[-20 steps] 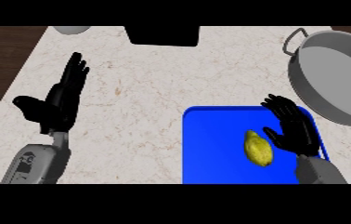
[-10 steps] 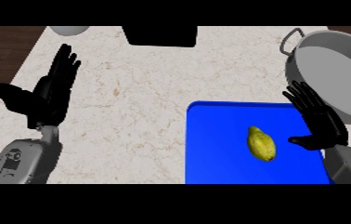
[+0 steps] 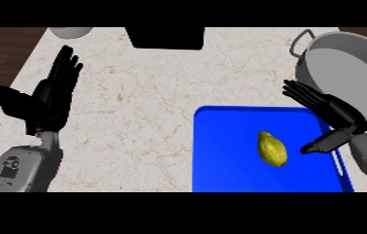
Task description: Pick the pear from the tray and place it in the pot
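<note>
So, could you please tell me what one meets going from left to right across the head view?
Left hand resting open at the left edge → bare counter → blue tray → pear lying on the tray → right hand, open above the tray's right edge, beside the grey pot.

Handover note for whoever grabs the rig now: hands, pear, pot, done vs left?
Left hand: open, fingers up, resting at the view's left, holding nothing.
Right hand: open, at the tray's right edge, just right of the pear, not touching it.
Pear: lying on the blue tray, right of its centre.
Pot: upper right, beyond the tray, nothing visible inside.
Done: nothing yet.
Left: grasp pear, lift, place in pot.
</note>
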Available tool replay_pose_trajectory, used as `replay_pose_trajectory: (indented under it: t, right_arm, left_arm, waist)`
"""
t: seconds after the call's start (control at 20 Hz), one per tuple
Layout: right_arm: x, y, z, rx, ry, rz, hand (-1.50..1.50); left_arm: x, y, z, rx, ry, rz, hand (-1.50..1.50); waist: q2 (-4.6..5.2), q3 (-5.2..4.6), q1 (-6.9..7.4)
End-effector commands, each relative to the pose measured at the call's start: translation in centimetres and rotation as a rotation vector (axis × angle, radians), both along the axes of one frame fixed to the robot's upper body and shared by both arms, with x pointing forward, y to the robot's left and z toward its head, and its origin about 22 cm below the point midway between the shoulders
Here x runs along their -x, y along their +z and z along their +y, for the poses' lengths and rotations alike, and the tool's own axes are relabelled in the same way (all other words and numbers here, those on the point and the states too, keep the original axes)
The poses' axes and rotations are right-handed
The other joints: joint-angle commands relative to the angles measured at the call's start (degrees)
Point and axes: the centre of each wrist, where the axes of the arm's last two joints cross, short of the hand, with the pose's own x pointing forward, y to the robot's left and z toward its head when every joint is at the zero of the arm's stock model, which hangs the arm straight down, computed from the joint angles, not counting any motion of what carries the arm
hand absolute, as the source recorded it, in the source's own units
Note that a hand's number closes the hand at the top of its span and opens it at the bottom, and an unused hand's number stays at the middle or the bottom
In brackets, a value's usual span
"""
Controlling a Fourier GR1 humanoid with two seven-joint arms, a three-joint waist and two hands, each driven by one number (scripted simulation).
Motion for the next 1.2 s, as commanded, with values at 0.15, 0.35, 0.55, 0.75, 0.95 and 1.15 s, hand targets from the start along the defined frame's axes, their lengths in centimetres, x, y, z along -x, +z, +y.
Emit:
replay_pose_trajectory:
  t: [0.15,0.35,0.55,0.75,0.95,1.15]
  right_arm:
    - [0.5,-0.2,-0.1,-0.003,0.302,0.016,-1.50]
    - [0.6,-2.1,1.7,-0.010,0.296,-0.008,-1.50]
    - [0.6,-2.4,2.3,0.001,0.332,0.004,-1.50]
    - [1.3,-3.9,3.3,0.086,0.346,0.010,-1.50]
    - [-0.3,-3.6,4.1,0.139,0.324,-0.005,-1.50]
    - [0.6,-5.7,5.1,0.109,0.319,0.006,-1.50]
  left_arm:
    - [0.8,0.2,0.1,0.004,0.018,0.005,0.00]
    - [0.9,1.0,0.1,-0.011,0.010,0.003,0.00]
    - [0.9,0.7,1.2,-0.005,0.017,-0.001,0.00]
    - [0.0,1.0,0.7,0.007,0.033,0.009,0.00]
    - [0.7,0.3,1.5,-0.008,0.033,0.025,0.00]
    - [1.3,-0.8,0.2,-0.002,0.051,0.011,0.00]
  waist:
    - [-0.17,-0.07,-0.63]
    - [-0.15,-0.08,-0.72]
    - [-0.11,-0.14,-1.07]
    - [-0.23,-0.20,-1.83]
    - [-0.29,-0.23,-1.67]
    - [-0.18,-0.21,-1.58]
